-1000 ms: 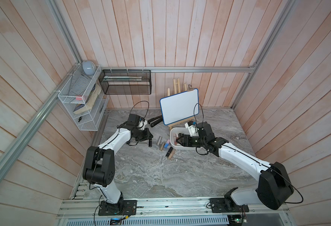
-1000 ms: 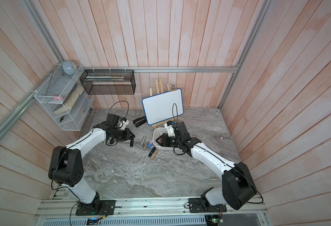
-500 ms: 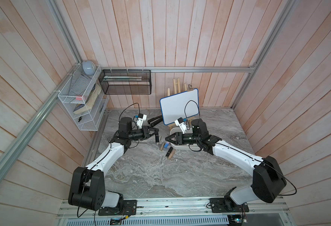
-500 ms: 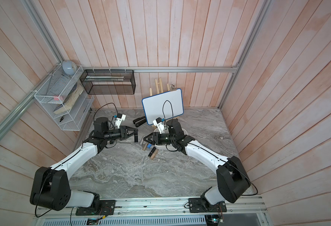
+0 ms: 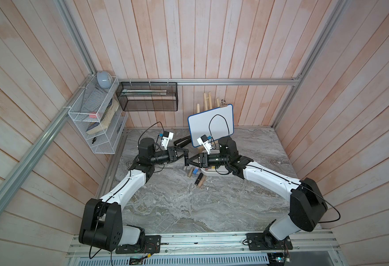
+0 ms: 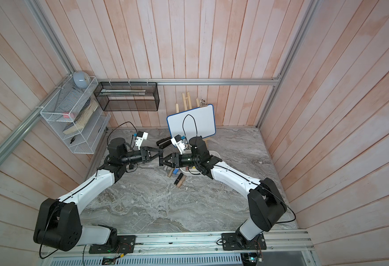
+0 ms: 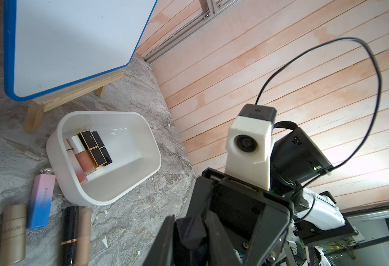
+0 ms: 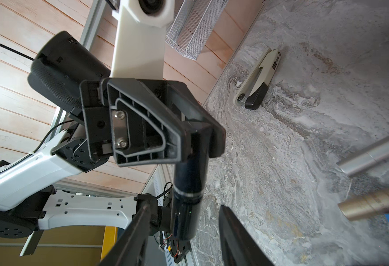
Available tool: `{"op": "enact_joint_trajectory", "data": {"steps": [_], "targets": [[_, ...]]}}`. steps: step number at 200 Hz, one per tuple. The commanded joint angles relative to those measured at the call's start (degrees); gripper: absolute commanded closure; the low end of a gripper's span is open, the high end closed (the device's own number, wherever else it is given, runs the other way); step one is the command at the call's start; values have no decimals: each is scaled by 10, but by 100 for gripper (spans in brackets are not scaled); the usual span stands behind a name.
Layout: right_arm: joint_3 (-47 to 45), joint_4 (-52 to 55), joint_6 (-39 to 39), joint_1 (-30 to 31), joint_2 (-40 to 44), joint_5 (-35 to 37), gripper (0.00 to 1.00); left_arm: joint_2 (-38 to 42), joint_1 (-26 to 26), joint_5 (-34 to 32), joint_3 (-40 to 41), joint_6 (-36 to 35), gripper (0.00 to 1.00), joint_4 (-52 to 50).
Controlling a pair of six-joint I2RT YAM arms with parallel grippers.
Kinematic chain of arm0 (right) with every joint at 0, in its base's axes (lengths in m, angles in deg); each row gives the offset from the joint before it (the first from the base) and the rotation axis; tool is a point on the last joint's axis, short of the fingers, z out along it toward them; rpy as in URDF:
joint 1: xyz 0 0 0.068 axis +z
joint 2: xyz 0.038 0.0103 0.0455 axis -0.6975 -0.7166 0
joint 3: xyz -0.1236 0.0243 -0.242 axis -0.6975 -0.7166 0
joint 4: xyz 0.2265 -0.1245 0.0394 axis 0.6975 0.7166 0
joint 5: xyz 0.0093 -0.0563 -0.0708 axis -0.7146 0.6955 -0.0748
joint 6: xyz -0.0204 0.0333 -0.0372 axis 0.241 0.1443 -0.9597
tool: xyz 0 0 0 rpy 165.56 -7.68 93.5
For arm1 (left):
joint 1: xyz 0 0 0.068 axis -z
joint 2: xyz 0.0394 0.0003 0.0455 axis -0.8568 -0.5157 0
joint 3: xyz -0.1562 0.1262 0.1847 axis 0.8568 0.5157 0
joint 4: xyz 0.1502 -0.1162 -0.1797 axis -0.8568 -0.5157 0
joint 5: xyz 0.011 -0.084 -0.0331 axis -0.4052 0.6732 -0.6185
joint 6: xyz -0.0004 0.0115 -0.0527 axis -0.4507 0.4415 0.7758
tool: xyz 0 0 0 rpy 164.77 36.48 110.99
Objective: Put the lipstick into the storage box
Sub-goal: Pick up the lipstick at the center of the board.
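Observation:
A black lipstick (image 8: 188, 184) is pinched at its upper end by my left gripper (image 5: 186, 153), which is shut on it and raised above the table. Facing it tip to tip, my right gripper (image 8: 184, 239) is open, with its fingers (image 8: 131, 239) either side of the tube's lower end and a gap on both sides. Both top views show the lipstick (image 6: 160, 159) between the two gripper tips. The white storage box (image 7: 110, 200) (image 5: 214, 172) sits on the marble under the right arm and holds several lipsticks (image 7: 92, 147).
Loose tubes lie beside the box: a pink-blue one (image 7: 40, 202), a gold one (image 7: 14, 232), and a black one (image 7: 69, 235). A whiteboard on an easel (image 5: 210, 125) stands behind, and a stapler (image 8: 257, 85) lies near the back wall. A wire rack (image 5: 96, 122) and a mesh basket (image 5: 147, 96) hang at the back left.
Both arms rose from the table and swung to face each other. The left carried the lipstick up. The right left the box and brought its open fingers around the tube.

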Motion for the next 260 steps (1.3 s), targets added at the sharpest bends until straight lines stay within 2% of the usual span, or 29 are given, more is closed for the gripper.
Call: {"op": "enact_joint_trajectory", "data": {"steps": [1, 58, 101, 132, 156, 175, 193, 260], "targets": [[21, -15, 6, 7, -11, -12, 48, 13, 6, 13, 7, 3, 82, 20], [24, -21, 11, 8, -18, -12, 57, 12, 12, 14, 4, 1, 82, 19], [21, -32, 19, 8, -19, -12, 77, 14, 14, 12, 3, -12, 82, 5], [19, -33, 19, 8, -18, -12, 85, 16, 15, 9, 2, -15, 80, 2], [15, -35, 19, 8, -14, -10, 86, 16, 15, 10, 1, -16, 72, 1], [14, -35, 19, 8, -12, -8, 86, 15, 15, 10, -2, -18, 51, -3], [13, -30, 16, 7, -10, -5, 86, 15, 15, 11, -11, -24, 39, -10], [-20, 30, -9, -36, 34, 38, 85, 34, -7, 14, -33, -47, 35, -50]]}}
